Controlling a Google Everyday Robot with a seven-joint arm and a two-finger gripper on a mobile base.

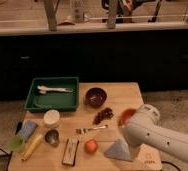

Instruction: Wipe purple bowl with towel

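- The arm point(154, 136) lies across the table's point(119, 91) right front corner. Its white shell hides most of the gripper, which sits above that corner.
- The jaws are spread wide and grip nothing.
- The towel point(118, 150) lies flat on the table just left of the gripper, well below the arm.
- The purple bowl point(95, 96) stands upright, well apart from the gripper, back and to the left near the table's far edge.
- The orange bowl point(125, 116) is just behind the arm, half covered by it.
- A dark cluster point(103, 115) and a fork point(92, 130) lie between the purple bowl and the towel.
- An orange fruit point(91, 146) sits near the towel, on its far side from the gripper.
- A green tray point(33, 99) is far left of the gripper, beside the purple bowl.
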